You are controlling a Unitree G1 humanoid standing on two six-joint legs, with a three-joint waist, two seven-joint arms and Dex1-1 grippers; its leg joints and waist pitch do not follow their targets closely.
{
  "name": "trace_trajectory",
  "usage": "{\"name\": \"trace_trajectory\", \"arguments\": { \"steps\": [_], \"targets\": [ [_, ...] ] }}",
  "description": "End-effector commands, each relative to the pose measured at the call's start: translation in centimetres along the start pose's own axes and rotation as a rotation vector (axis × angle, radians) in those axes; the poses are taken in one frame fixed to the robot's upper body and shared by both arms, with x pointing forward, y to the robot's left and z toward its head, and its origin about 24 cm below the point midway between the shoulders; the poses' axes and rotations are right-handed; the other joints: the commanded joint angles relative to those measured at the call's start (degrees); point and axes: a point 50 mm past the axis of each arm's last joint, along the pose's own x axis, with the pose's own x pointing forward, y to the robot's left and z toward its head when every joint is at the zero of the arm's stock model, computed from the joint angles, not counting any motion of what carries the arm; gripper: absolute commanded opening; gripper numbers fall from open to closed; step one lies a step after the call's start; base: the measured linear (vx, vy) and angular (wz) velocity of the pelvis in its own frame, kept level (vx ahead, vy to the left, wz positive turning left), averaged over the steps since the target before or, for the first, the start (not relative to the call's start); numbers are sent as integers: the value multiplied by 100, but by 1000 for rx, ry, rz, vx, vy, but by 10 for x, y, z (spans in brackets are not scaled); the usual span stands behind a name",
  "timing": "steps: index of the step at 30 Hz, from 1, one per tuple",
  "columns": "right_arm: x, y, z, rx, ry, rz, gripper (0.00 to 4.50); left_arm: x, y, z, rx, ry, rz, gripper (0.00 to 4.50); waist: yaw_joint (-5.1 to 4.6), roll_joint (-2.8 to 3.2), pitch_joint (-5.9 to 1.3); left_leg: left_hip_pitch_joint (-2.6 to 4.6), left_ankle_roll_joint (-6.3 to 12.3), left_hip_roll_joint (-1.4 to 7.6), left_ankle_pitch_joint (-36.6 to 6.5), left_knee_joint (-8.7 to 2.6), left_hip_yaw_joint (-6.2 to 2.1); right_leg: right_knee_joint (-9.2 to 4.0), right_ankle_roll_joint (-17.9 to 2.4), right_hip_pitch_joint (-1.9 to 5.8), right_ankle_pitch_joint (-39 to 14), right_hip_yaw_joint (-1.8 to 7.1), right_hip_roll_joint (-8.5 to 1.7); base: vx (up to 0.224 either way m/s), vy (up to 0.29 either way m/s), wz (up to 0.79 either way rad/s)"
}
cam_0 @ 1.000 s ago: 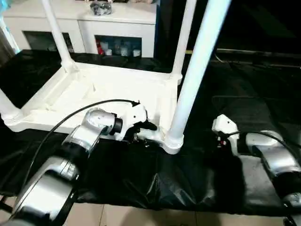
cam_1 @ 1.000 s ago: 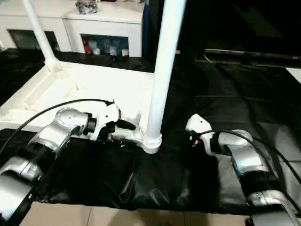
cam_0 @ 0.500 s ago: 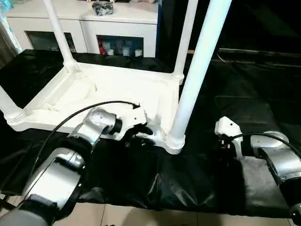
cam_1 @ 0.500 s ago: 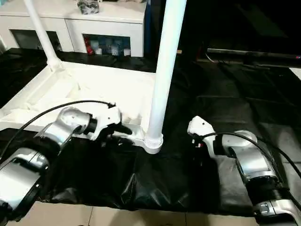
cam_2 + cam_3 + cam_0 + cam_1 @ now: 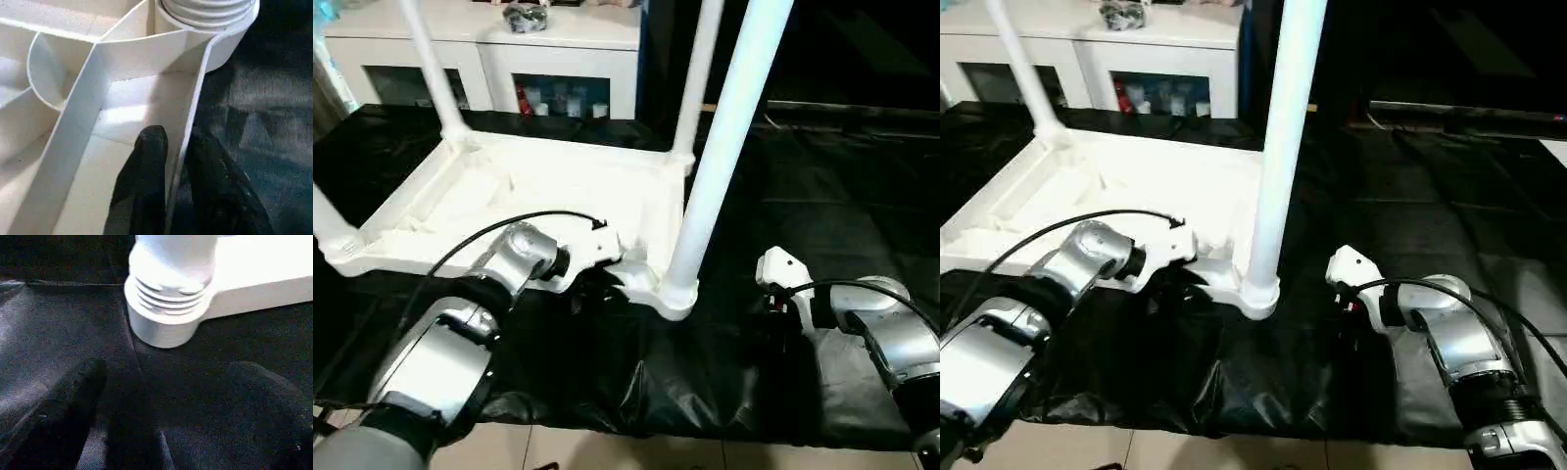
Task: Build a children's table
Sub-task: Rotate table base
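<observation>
1. The white tabletop lies upside down on the black-draped work table, filling the left and centre of the left eye view.
2. Four white legs stand up from its corner sockets: the nearest leg rises through the centre of the frame, a second leg is at the upper centre, a third leg at the upper left, and a fourth leg at the left edge.
3. The left gripper is at the tabletop's near rim, left of the nearest corner socket. In the left wrist view one black finger sits inside the thin rim wall and the other outside it, pinched close on the rim.
4. The right gripper rests low over the black cloth at the lower right, just beside that corner socket but apart from it, its fingers spread wide with nothing between them.
5. A white cabinet stands at the upper left, behind the work table.
</observation>
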Motion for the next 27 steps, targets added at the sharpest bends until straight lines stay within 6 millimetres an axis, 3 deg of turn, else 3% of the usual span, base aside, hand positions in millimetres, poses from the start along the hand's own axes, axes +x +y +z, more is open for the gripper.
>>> {"name": "trace_trajectory", "arguments": {
  "steps": [1,4,9,11,12,14,16,17,18,20,23,24,27],
  "targets": [
    [2,2,2,-6,-13,-1,450,1,1,6,-71,-90,28,47,44,-96,-411,-51,395,-206,-1292,-324,116,-491,-1077,452,-1880,82,-133,0,0,0],
    [5,4,-1,11,-23,-24,450,9,-6,13,-62,-160,6,27,41,-165,-420,-75,483,-191,-1113,-317,123,-460,-1227,463,-1599,93,-155,0,0,0],
    [9,1,-2,26,-46,-95,450,16,-19,12,83,-137,-22,2,11,-127,-419,-88,552,-162,-1007,-330,121,-431,-1271,447,-1358,99,-155,0,0,0],
    [10,-1,-1,29,-56,-129,450,18,-23,10,95,-143,-5,2,-2,-118,-402,-65,515,-156,-1124,-336,128,-459,-1195,424,-1583,102,-158,0,0,0],
    [10,-1,0,35,-65,-137,450,19,-26,10,94,-161,-12,2,16,-176,-394,-47,493,-166,-1198,-336,132,-477,-1069,413,-1922,95,-165,0,0,0],
    [10,-1,2,37,-79,-149,450,20,-31,9,113,-174,-17,2,19,-183,-379,-56,469,-156,-1222,-349,129,-496,-946,396,-2166,103,-170,0,0,0],
    [9,0,1,39,-82,-156,450,20,-37,6,142,-161,-3,2,12,-258,-381,-58,453,-137,-1218,-355,122,-484,-828,394,-2285,109,-186,0,0,0],
    [9,0,1,32,-79,-160,450,20,-38,5,143,-165,16,2,0,-234,-369,-57,454,-131,-1230,-362,127,-499,-788,367,-2342,114,-182,0,0,0],
    [8,2,1,30,-78,-162,450,19,-40,4,141,-174,29,28,-11,-269,-376,-55,457,-129,-1235,-354,132,-499,-770,365,-2353,115,-183,0,0,0],
    [7,3,1,33,-82,-163,450,17,-41,4,123,-190,37,57,-23,-252,-375,-64,444,-132,-1206,-363,129,-485,-721,365,-2311,121,-177,0,0,0],
    [9,6,2,57,-104,-175,450,9,-42,2,112,-227,82,63,-42,-227,-376,-53,414,-124,-1274,-368,133,-494,-781,345,-2244,128,-173,0,0,0],
    [11,7,2,64,-113,-172,450,7,-41,1,110,-230,102,79,-44,-170,-382,-42,392,-121,-1331,-382,125,-498,-836,339,-2121,124,-162,0,0,0],
    [16,10,2,73,-127,-171,450,-1,-41,-8,109,-202,150,79,-76,-224,-376,-66,354,-129,-1457,-394,110,-480,-864,359,-2015,113,-154,0,0,0]
  ]
}}
